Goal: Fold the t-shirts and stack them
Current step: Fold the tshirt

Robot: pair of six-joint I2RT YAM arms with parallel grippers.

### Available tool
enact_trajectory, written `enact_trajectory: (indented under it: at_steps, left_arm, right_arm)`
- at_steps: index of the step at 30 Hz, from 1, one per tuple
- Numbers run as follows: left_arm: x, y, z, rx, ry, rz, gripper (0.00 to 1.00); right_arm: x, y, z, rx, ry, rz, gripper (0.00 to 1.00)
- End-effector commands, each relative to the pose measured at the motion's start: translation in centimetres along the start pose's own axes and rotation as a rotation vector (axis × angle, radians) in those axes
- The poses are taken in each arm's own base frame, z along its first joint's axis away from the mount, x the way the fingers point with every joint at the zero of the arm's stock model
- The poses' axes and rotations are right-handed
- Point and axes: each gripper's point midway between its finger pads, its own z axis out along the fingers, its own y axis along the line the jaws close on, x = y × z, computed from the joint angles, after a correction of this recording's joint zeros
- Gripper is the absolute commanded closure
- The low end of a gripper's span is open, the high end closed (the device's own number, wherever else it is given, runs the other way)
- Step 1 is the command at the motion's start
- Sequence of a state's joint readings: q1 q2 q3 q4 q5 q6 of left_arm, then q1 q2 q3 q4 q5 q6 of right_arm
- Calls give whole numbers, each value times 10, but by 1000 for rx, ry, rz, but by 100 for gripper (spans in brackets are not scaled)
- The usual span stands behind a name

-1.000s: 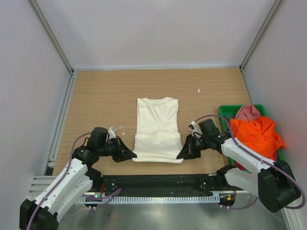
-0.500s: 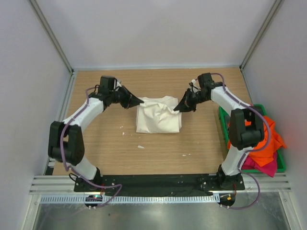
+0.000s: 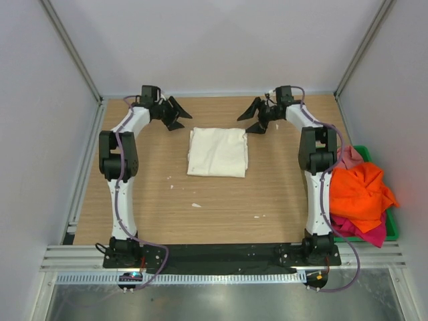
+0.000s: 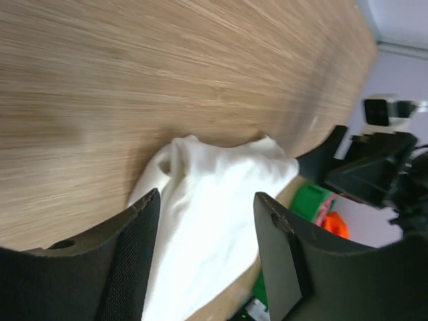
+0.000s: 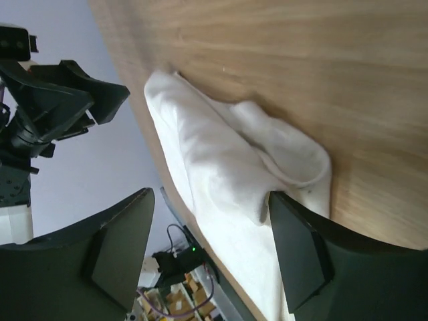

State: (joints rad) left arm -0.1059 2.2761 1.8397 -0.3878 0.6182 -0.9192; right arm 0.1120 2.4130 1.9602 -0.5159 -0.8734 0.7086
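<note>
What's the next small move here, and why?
Probably bring both hands in to the shirt's far corners and close on them. The left hand and right hand stand open by the far corners of the cream t-shirt, folded flat and ungripped; the orange t-shirt waits in the green bin.

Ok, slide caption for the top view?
Folded cream t-shirt with left gripper and right gripper open at its far corners.

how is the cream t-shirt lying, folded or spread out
Folded. The cream-white t-shirt lies as a compact, roughly square bundle with no sleeves sticking out, and doubled layers show at its edge.
</note>
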Motion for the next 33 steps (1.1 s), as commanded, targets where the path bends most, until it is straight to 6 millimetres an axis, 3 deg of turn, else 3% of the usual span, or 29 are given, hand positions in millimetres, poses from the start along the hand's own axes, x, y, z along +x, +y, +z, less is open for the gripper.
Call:
enact_trajectory:
  at_steps: [1, 2, 5, 6, 7, 8, 9, 10, 12, 14, 15, 16, 17, 20, 26, 33]
  left_arm:
    - [-22, -23, -42, -61, -87, 257, 41]
    - [-22, -23, -49, -74, -100, 293, 40]
    - [0, -33, -68, -33, -100, 333, 45]
    - [14, -46, -76, 38, -72, 317, 48]
    - [33, -34, -69, 50, -29, 280, 52]
    - [34, -44, -66, 116, -54, 307, 52]
    - [41, -48, -64, 147, -45, 301, 50]
    - [49, -50, -57, 155, -35, 325, 41]
    - [54, -49, -45, 142, -26, 358, 39]
    - [41, -41, -33, 81, -64, 430, 41]
    - [36, -39, -28, 62, -81, 455, 41]
    - [28, -26, -18, 24, -92, 479, 41]
    - [20, -31, -16, 16, -110, 498, 42]
    - [5, -19, 1, -36, -117, 522, 51]
    - [-7, -4, 17, -108, -132, 520, 54]
    - [1, 9, 40, -115, -85, 498, 53]
  right_arm:
    - [-37, 36, -47, -25, -137, -142, 24]
    - [-44, 43, -61, 21, -211, -198, 23]
    - [-32, 30, -76, 139, -244, -277, 22]
    - [-26, 31, -75, 136, -231, -306, 22]
    - [-18, 31, -72, 135, -213, -321, 22]
    - [-6, 25, -70, 144, -192, -321, 22]
    - [-4, 24, -67, 138, -191, -339, 22]
    - [1, 21, -62, 144, -187, -348, 22]
    - [5, 9, -58, 173, -185, -374, 22]
    - [6, 5, -50, 188, -179, -397, 25]
    - [5, -1, -44, 192, -170, -405, 31]
    - [3, -1, -42, 200, -175, -418, 32]
    - [1, -2, -38, 208, -183, -430, 33]
    - [-7, -4, -32, 218, -204, -438, 38]
    - [-16, -10, -24, 253, -204, -448, 47]
    - [-19, -11, -14, 224, -189, -438, 49]
